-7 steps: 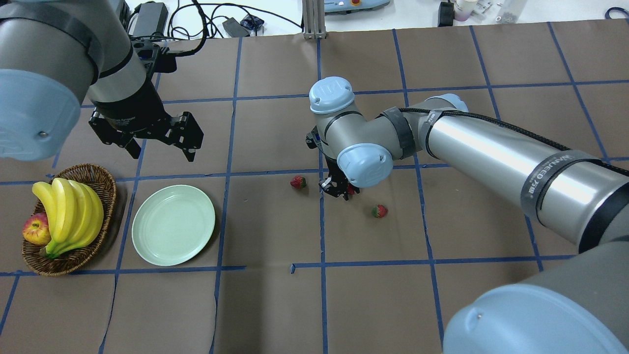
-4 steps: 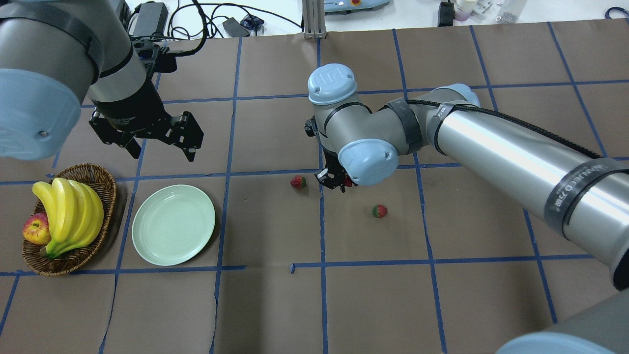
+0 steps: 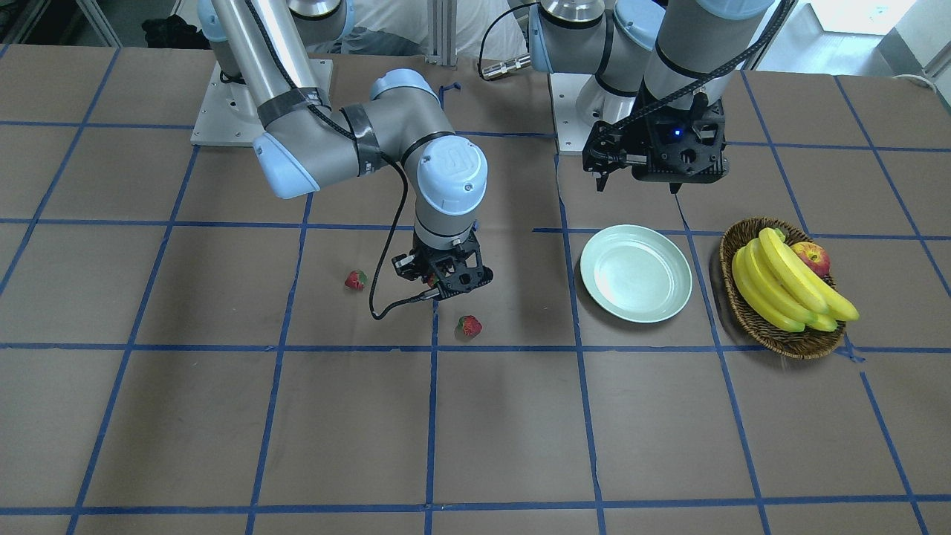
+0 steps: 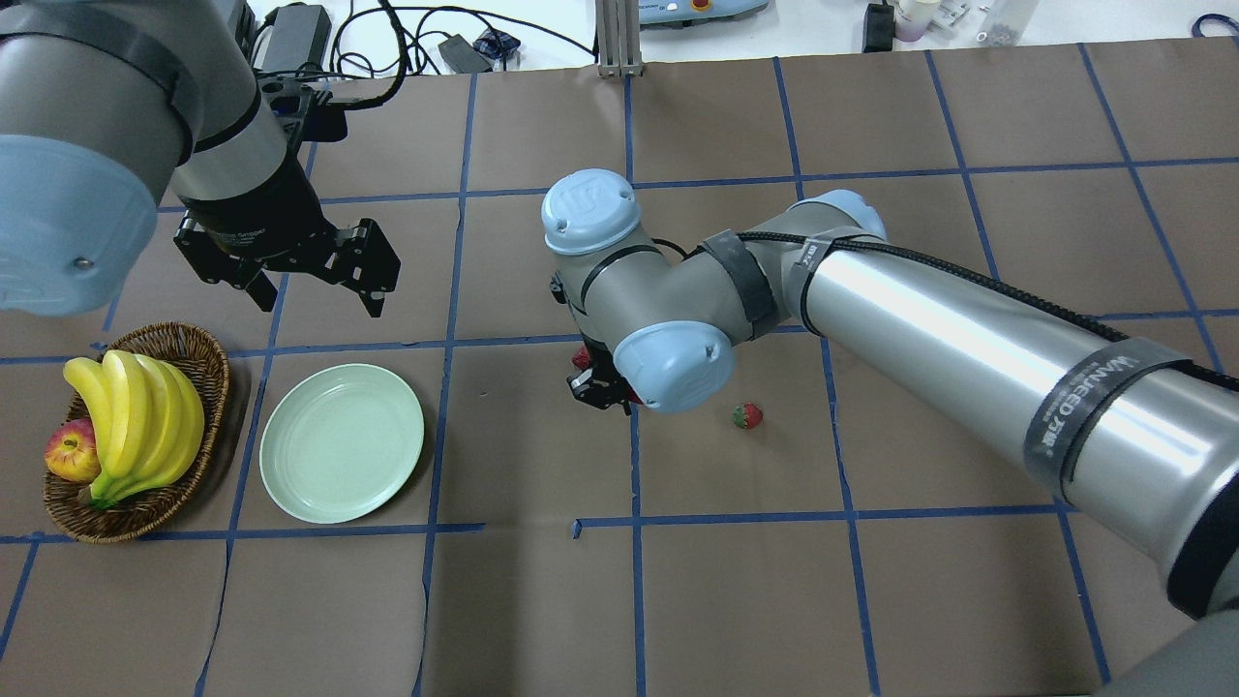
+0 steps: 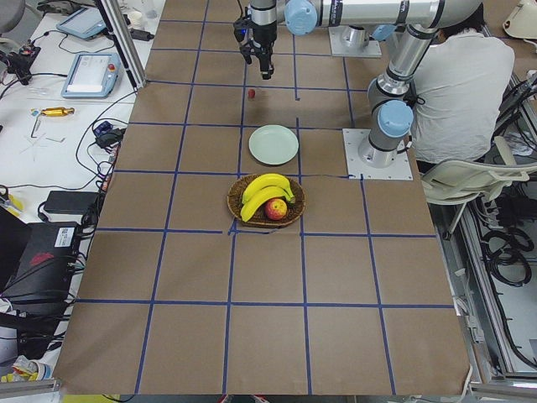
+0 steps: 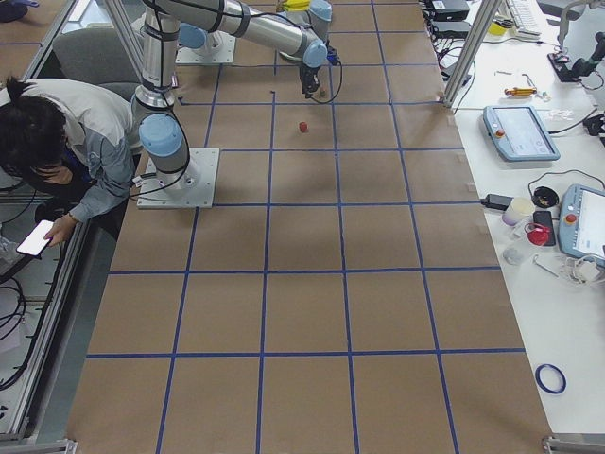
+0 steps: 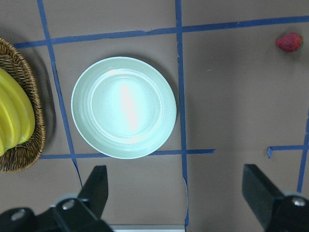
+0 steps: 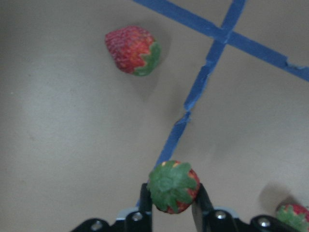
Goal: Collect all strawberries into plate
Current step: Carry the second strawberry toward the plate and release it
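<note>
My right gripper (image 8: 172,203) is shut on a strawberry (image 8: 173,187), held just above the brown table; the gripper also shows in the front view (image 3: 440,281). A second strawberry (image 3: 469,325) lies close beside it, partly hidden under the arm in the overhead view (image 4: 581,358). A third strawberry (image 4: 746,416) lies to the right. The empty mint-green plate (image 4: 341,442) sits at the left, also in the left wrist view (image 7: 123,107). My left gripper (image 4: 319,302) is open and empty, hovering behind the plate.
A brown wicker basket (image 4: 208,350) with bananas (image 4: 140,416) and an apple (image 4: 70,453) stands left of the plate. Cables and devices (image 4: 290,29) lie along the far table edge. Blue tape lines cross the table.
My right gripper has moved left, toward the plate, carrying the strawberry closer to the one lying nearer the plate. The left arm has not moved.
</note>
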